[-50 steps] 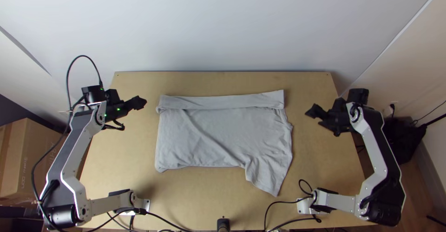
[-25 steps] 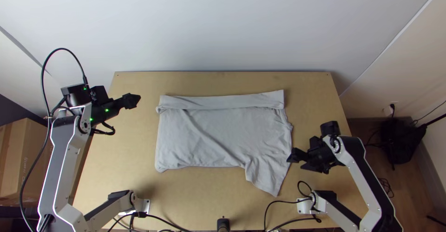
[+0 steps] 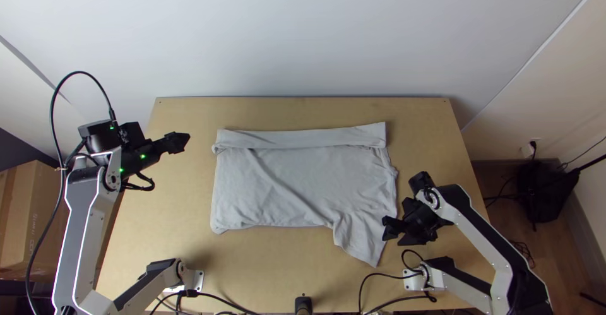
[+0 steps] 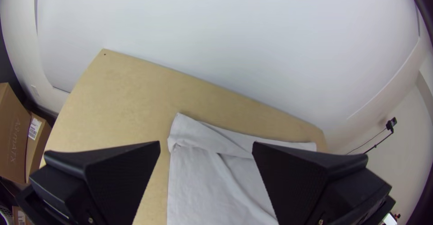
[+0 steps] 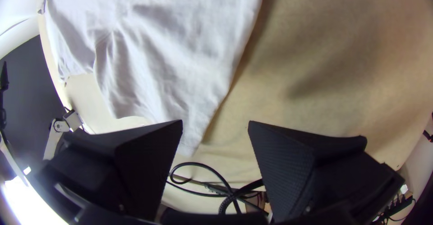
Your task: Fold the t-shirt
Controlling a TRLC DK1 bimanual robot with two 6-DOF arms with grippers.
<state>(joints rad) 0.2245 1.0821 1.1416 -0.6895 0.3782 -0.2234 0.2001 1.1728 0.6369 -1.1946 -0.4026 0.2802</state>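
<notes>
We have the shirt [image 3: 290, 182] on the middle of the desk [image 3: 303, 112], mostly flat, with a band [image 3: 297, 139] along its far edge that looks turned over. The near right sleeve [image 3: 363, 242] pokes out towards us, so we judge tucking it in to be the step in hand. Our right tool [image 5: 215, 121] sits wide apart by that sleeve, probably a little above the desk. Next we'd pinch the sleeve's tip and lay it inward, without dragging the body. Our left tool [image 4: 206, 142], also wide and holding nothing, waits off the shirt's left side.
</notes>
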